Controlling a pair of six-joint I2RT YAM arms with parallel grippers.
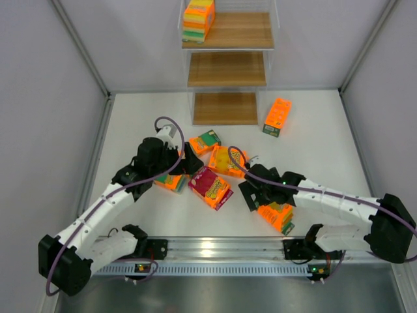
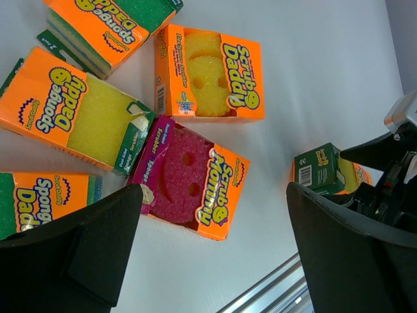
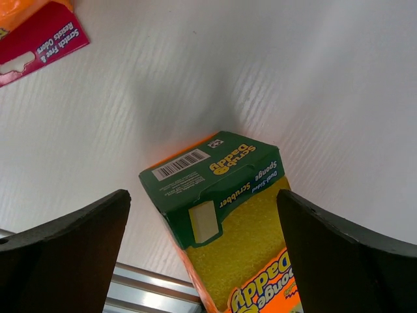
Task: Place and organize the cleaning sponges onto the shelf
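Orange sponge packs (image 1: 225,161) are lying scattered on the white table (image 1: 313,143) in front of the shelf (image 1: 228,68), while a stack (image 1: 198,19), perhaps three packs, is sitting on its top board. The left end effector (image 2: 212,215) is hovering wide open above a magenta pack (image 2: 189,179). The right end effector (image 3: 202,195) is hanging open, gripping nothing, over a yellow-and-green pack (image 3: 221,222) near the front rail (image 1: 215,246). One lone pack (image 1: 277,117) is lying near the lowest board.

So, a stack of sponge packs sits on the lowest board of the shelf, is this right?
Not quite. The stack of sponge packs sits on the highest board of the shelf, at its left end. The top external view shows it.
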